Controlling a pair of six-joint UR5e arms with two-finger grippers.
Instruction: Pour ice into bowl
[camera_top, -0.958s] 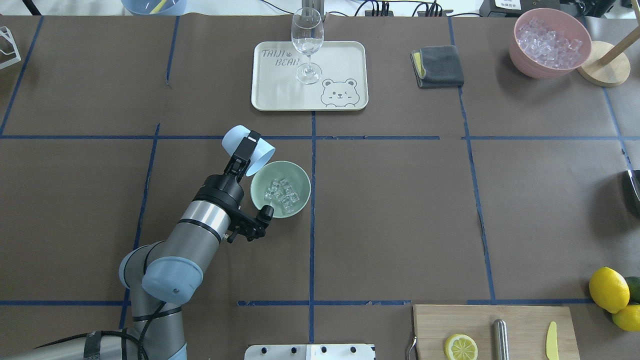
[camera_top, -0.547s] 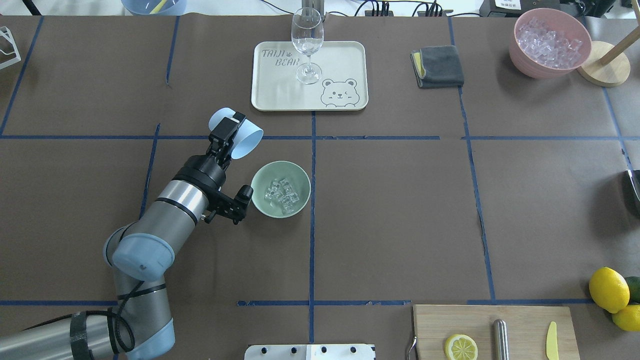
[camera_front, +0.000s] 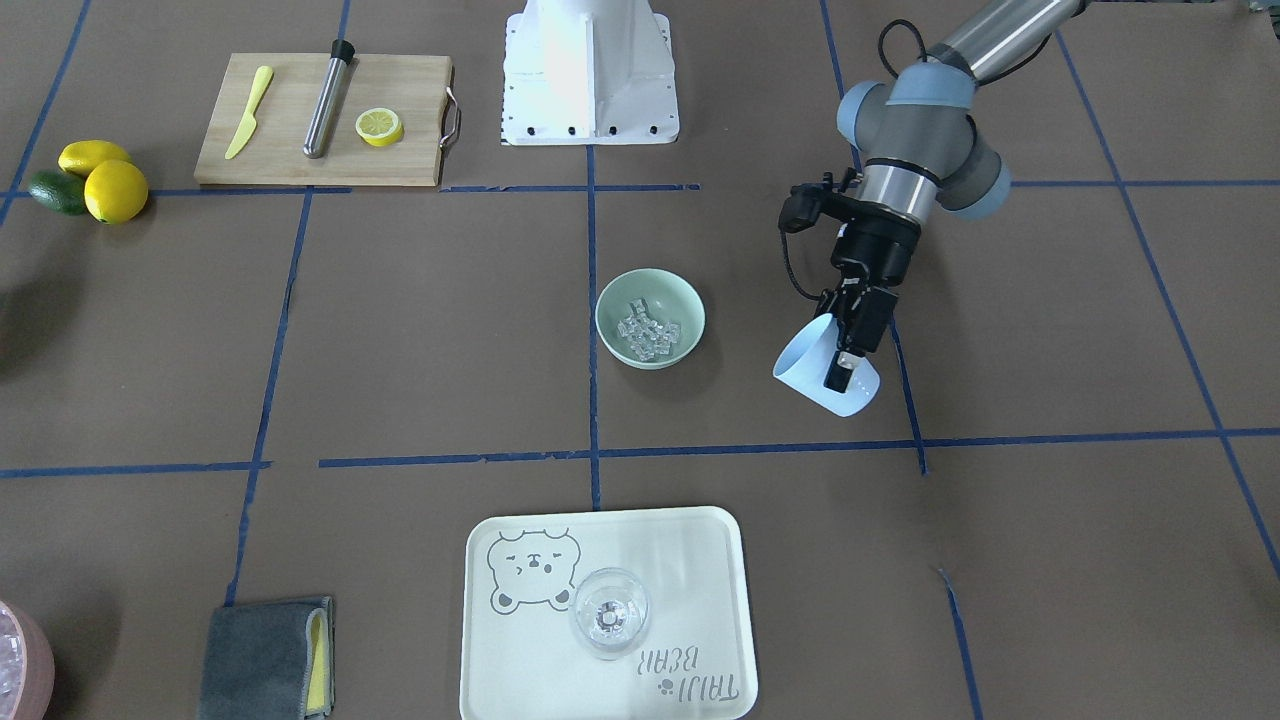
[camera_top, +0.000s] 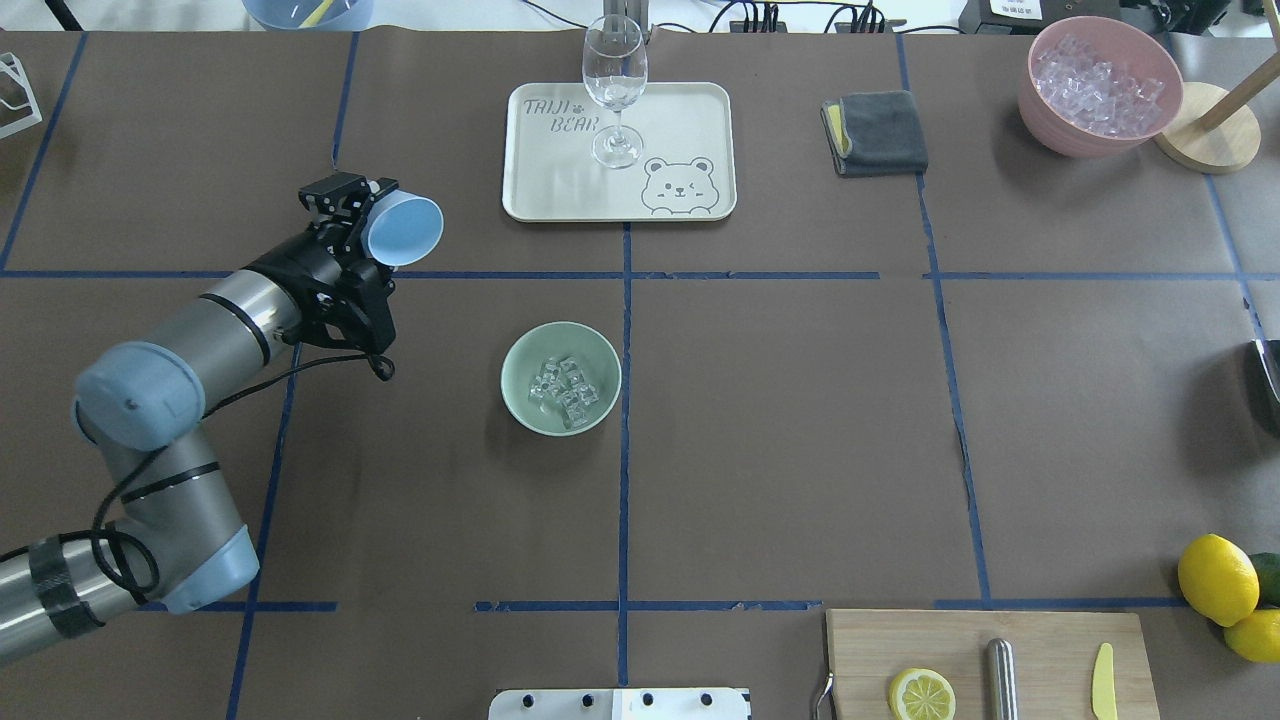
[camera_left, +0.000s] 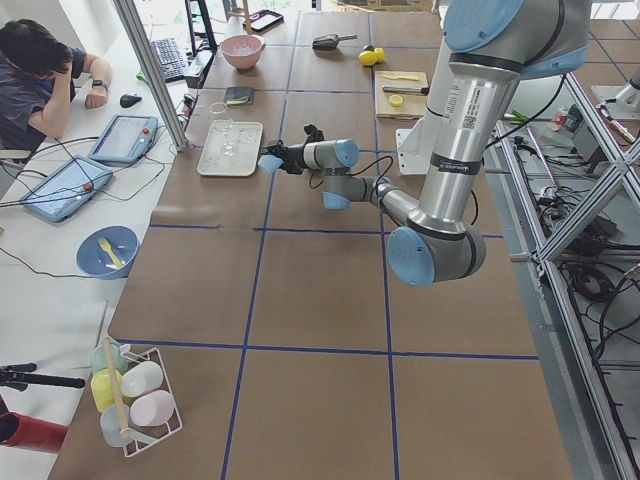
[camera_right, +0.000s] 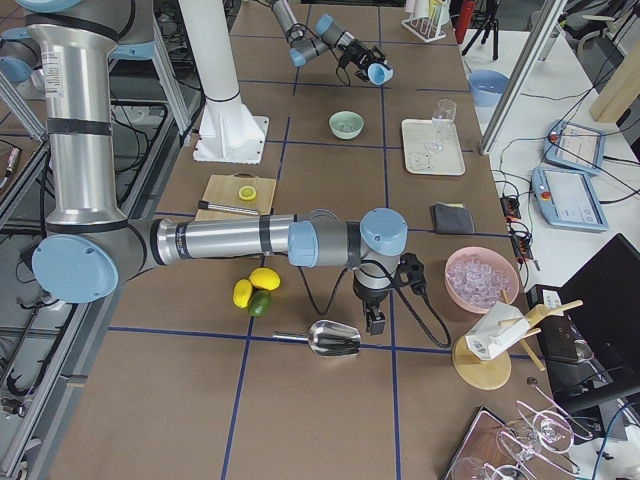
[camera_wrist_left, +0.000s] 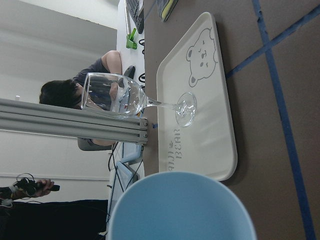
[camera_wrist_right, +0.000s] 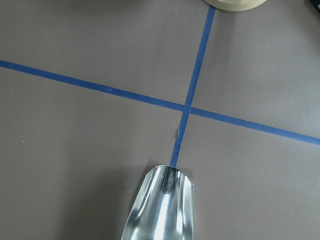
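Observation:
The mint-green bowl (camera_top: 520, 400) (camera_front: 690, 318) (camera_right: 346, 124) stands near the table's middle with a cluster of clear ice (camera_top: 565, 388) (camera_front: 648, 333) inside it. My left gripper (camera_top: 362, 213) (camera_front: 846, 352) is shut on the wall of a pale blue cup (camera_top: 403, 228) (camera_front: 815, 380) (camera_wrist_left: 180, 210), held tilted in the air to the left of the bowl and farther from the robot, well apart from it. No ice shows in the cup's mouth. My right gripper (camera_right: 375, 320) hovers by a metal scoop (camera_right: 335, 338) (camera_wrist_right: 160, 207). I cannot tell whether it is open or shut.
Behind the bowl lies a cream bear tray (camera_top: 560, 190) carrying a stemmed glass (camera_top: 614, 80). A grey cloth (camera_top: 878, 132) and a pink container of ice (camera_top: 1100, 85) sit back right. At the front right are a cutting board (camera_top: 1050, 640) and lemons (camera_top: 1215, 580).
The left gripper has carried the blue cup away from the bowl's rim, leftward and toward the table's back, and turned its mouth to the right. The ice stays in the bowl.

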